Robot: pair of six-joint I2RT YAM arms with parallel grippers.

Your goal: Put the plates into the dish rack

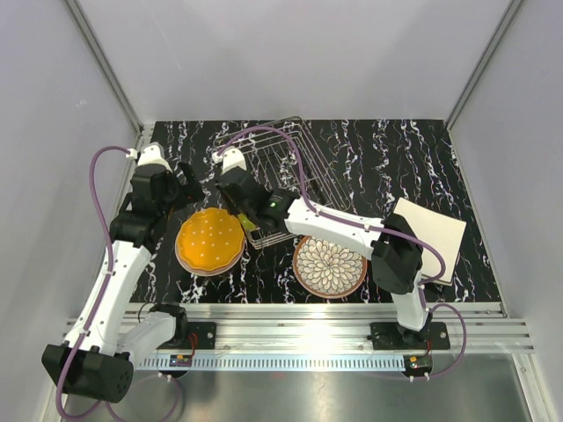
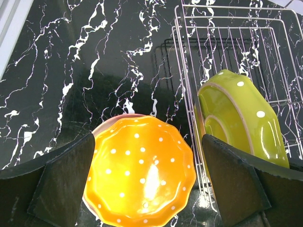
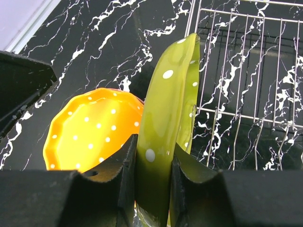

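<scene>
From above, the green plate (image 3: 163,118) is almost hidden under the right gripper (image 3: 154,161), and only a thin sliver of it shows at the near left corner of the dish rack (image 1: 295,167). The right wrist view shows it clearly. The plate stands on its edge, and the two fingers (image 3: 124,175) press on its two faces and pinch it. The left wrist view shows the plate's underside leaning against the rack's wires. I cannot tell if its lower edge rests inside the rack.

The left gripper (image 2: 147,156) is spread wide and holds nothing. It hangs above the orange plate (image 2: 142,170), which lies flat on the black marble table (image 2: 71,56), just beside the rack. A pink rim shows under the orange plate.

Only the top view shows the petal-patterned plate (image 1: 329,266) in front of the rack and the white square plates (image 1: 431,236) at the right.
</scene>
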